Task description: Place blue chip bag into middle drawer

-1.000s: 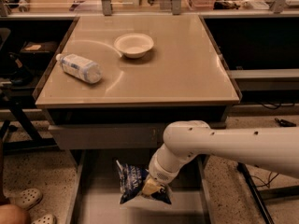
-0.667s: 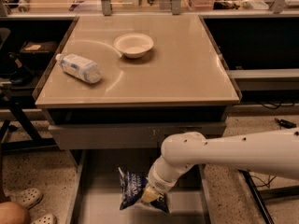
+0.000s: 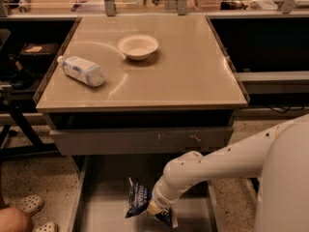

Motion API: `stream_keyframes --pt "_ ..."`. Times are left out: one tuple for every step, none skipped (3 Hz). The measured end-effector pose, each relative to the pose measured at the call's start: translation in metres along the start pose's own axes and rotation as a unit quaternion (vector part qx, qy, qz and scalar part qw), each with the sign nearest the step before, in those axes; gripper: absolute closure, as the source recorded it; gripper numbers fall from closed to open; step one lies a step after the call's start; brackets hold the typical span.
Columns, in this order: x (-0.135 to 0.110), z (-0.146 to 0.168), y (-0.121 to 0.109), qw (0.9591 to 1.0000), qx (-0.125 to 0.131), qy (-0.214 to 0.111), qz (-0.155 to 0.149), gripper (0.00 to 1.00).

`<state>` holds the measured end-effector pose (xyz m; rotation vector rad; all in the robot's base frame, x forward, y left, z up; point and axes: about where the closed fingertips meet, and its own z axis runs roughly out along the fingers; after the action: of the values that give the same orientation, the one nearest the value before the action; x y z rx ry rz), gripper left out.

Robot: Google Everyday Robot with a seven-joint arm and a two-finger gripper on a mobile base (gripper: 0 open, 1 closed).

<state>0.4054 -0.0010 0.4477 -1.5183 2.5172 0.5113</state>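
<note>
Over the middle drawer (image 3: 104, 215), pincer (image 3: 154, 209) clamps blue chip bag (image 3: 138, 200); bottle (image 3: 82, 70) and bowl (image 3: 138, 46) sit on table (image 3: 188, 76).

Beige tabletop (image 3: 193, 71) on grey cabinet (image 3: 96, 141); speckled floor (image 3: 38, 178) is seen below, dark shelving (image 3: 270, 42) at the sides. The gripper (image 3: 155, 208) is held low before the cabinet.

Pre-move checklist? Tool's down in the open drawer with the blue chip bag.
1. Middle drawer pulled open: ok.
2. Blue chip bag inside the drawer's side walls: ok.
3. Tool low in the drawer, at the bag's middle: ok.
4. Bag resting on the drawer floor rather than hanging above it: cannot tell.
5. Arm clear of the drawer front panel: cannot tell, the elbow sits just beneath it.
6. Water bottle and bowl up on the tabletop, out of the path: ok.
</note>
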Motion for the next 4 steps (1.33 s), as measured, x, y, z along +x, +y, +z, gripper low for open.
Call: stream_keyframes --pt "0.0073 0.0270 -0.0030 0.9995 -0.012 -0.003 0.029 1.00" --pt "0.0093 0.0309 -0.0013 0.9994 -0.016 -0.001 0.030 0.82" --pt "0.0093 0.0309 -0.0013 0.9994 -0.016 -0.001 0.030 0.59" --pt "0.0094 0.0309 -0.0013 0.9994 -0.016 -0.001 0.030 0.36"
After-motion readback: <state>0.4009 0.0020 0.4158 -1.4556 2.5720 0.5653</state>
